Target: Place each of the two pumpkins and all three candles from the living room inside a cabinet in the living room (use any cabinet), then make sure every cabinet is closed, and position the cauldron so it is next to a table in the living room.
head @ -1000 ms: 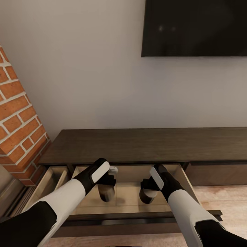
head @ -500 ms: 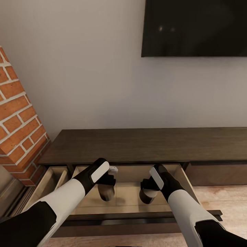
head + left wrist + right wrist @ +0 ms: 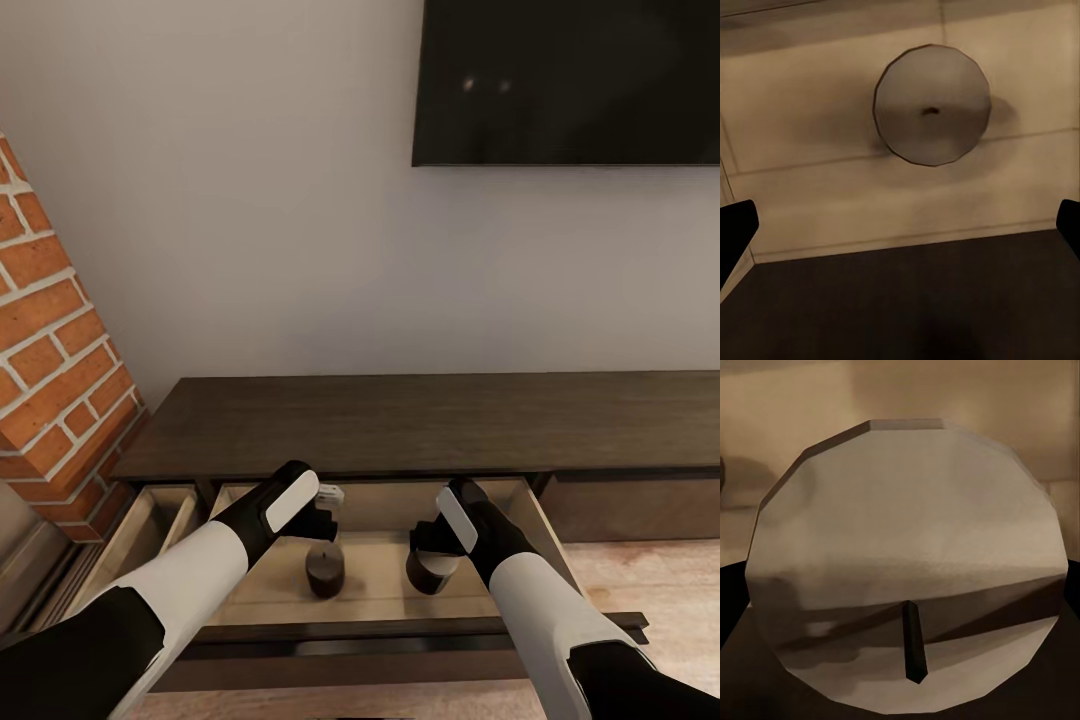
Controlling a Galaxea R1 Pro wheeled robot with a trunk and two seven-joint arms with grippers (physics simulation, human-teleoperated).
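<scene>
A stubby faceted candle (image 3: 325, 572) stands in the pale-wood cabinet (image 3: 400, 425) drawer under the spread-fingered left gripper (image 3: 322, 522); the right gripper (image 3: 432, 562) clamps another candle (image 3: 907, 562).

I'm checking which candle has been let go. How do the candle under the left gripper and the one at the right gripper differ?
The left candle stands free on the drawer floor, below the open left gripper; the right candle sits up at the right gripper, apparently held. In the wrist views the left candle looks small and distant, while the right candle looms close. Both are stubby grey cylinders with a wick, over the same open drawer.
</scene>
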